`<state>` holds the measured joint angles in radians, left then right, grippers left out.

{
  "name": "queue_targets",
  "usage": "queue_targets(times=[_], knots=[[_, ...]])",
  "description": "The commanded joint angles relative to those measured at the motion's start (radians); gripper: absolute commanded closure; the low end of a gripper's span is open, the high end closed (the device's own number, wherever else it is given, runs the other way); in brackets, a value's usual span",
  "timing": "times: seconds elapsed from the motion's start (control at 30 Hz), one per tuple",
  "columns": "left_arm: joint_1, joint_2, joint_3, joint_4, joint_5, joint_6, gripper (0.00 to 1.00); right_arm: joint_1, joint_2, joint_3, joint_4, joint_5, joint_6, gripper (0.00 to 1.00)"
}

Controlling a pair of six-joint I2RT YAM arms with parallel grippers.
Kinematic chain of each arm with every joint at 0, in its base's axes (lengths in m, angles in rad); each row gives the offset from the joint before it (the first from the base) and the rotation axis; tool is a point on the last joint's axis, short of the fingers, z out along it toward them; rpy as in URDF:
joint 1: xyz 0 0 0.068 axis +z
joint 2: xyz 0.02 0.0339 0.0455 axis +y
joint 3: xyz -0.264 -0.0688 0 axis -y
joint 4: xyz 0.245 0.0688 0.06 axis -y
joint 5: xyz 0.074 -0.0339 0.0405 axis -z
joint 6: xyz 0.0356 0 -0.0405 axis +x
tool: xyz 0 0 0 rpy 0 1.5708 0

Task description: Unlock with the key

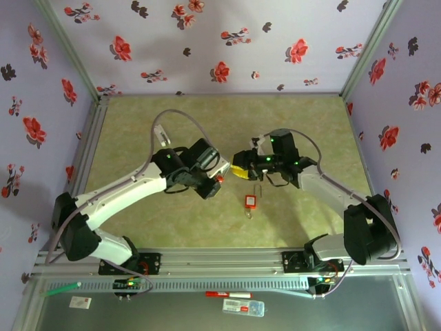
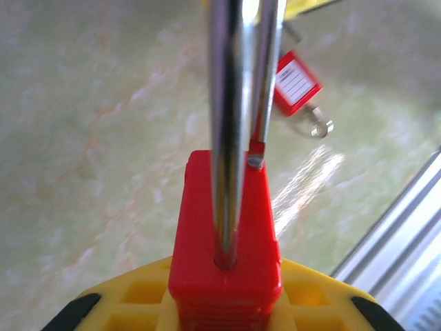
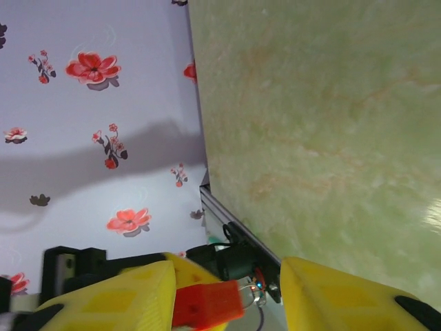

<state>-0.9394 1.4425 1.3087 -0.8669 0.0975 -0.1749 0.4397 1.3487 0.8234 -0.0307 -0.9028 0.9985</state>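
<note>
Left claw [image 1: 215, 178] is clenched on the lock [image 2: 196, 234], shackle [image 2: 227, 103] outward, likely to steady it. Right claw [image 3: 227, 276] gapes alongside. The key tag [image 1: 251, 201] lies at 5 o'clock.

Bright light, table [image 2: 103, 138] glare, blurry padlock [image 2: 224, 276].

Top cam: high behind the arm bases, angled down, wide on the whole table [image 1: 138, 124] and walls [image 1: 207, 41]. Left wrist cam: looks out past the left fingers [image 2: 134, 296], very close on the padlock [image 2: 207, 276], table beyond. Right wrist cam: rolled sideways, looks past the right fingers [image 3: 344, 289] at table and wall. Shared: table in all three, tag [image 1: 251, 201] in top and left wrist.
</note>
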Motion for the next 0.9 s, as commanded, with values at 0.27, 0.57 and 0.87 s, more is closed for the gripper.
queue_targets(times=[0.27,0.57,0.87], knots=[[0.039,0.005,0.045,0.031,0.205,-0.078,1.00,-0.034,-0.159,-0.068,0.112,-0.083,-0.124,0.55],[0.040,0.025,0.061,0.037,0.249,-0.083,1.00,-0.002,-0.140,-0.108,0.172,-0.063,-0.115,0.59],[0.040,0.042,0.078,0.034,0.268,-0.084,1.00,0.016,-0.121,-0.123,0.244,-0.088,-0.092,0.63]])
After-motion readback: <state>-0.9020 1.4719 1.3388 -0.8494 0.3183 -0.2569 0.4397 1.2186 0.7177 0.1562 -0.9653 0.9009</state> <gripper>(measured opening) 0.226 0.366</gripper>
